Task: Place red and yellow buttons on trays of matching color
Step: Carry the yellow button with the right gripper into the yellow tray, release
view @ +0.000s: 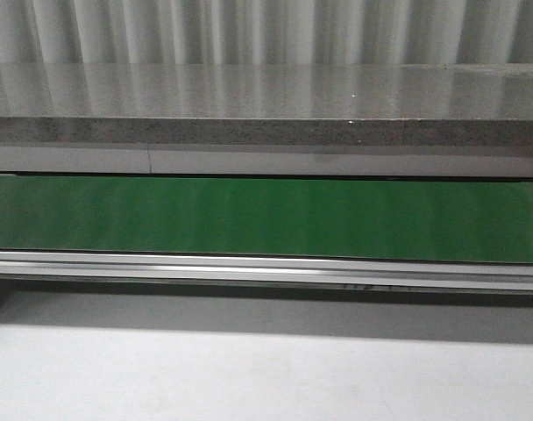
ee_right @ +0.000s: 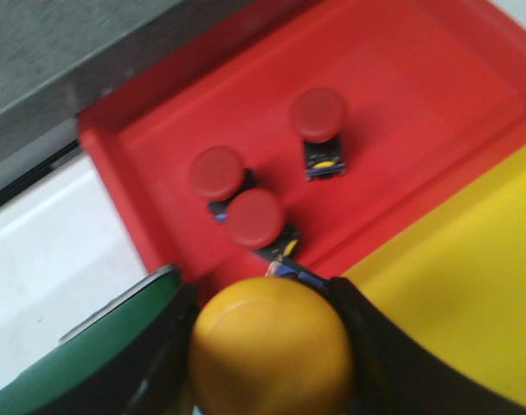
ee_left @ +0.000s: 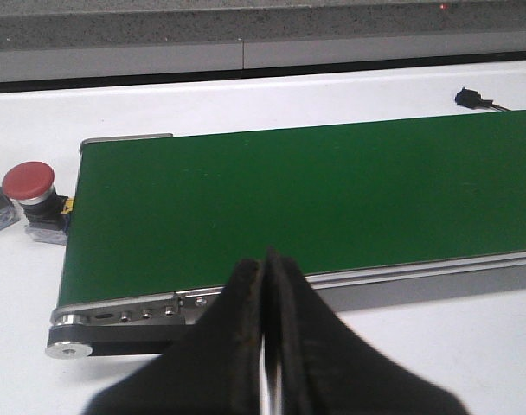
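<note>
green conveyor belt (view: 266, 217), white table (view: 266, 368), small black connector (ee_left: 469, 98)

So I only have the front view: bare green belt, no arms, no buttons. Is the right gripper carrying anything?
Observer: Yes, the right gripper is closed on a yellow button.
Operator: Where is it relative to the trays?
Observer: Near where the red tray meets the yellow tray.
Operator: Anything sorted yet?
Observer: Three red buttons stand in the red tray.
Operator: And the left arm?
Observer: The left gripper is shut and empty; one red button stands beside the belt's end.
</note>
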`<move>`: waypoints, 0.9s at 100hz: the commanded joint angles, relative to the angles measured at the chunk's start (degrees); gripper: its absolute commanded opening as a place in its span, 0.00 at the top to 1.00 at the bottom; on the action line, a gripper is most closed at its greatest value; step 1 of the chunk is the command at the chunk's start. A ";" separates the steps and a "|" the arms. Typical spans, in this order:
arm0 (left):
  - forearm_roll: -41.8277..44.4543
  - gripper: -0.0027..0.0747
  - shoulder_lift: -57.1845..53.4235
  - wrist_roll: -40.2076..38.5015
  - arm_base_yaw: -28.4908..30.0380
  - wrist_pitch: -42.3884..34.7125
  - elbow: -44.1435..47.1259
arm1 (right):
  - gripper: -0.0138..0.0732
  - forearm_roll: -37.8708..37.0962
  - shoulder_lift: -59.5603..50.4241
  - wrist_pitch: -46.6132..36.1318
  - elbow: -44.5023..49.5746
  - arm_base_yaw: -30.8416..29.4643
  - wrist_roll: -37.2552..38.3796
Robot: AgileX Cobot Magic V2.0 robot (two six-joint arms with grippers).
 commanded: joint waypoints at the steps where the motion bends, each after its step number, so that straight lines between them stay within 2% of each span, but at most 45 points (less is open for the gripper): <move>1: -0.79 0.99 0.01 0.02 -0.53 -3.98 -1.54 | 0.74 0.13 0.71 -4.53 -1.36 -3.29 1.13; 18: -0.79 0.99 0.01 0.02 -0.53 -3.98 -1.54 | 0.74 0.19 6.63 -7.39 -1.36 -5.95 2.38; 60: -0.79 0.99 0.01 0.02 -0.53 -3.98 -1.54 | 0.72 4.09 21.51 -7.12 -1.30 -6.00 2.38; 67: -0.79 0.99 0.01 0.02 -0.53 -3.98 -1.54 | 0.65 4.27 22.18 -7.34 -1.30 -5.89 2.38; 82: -0.79 0.99 0.01 0.02 -0.53 -3.98 -1.54 | 0.34 4.99 22.36 -7.61 -1.30 -5.88 2.38; 90: -0.79 0.99 0.01 0.02 -0.53 -3.98 -1.54 | 0.24 4.99 22.17 -7.49 -1.30 -5.88 2.38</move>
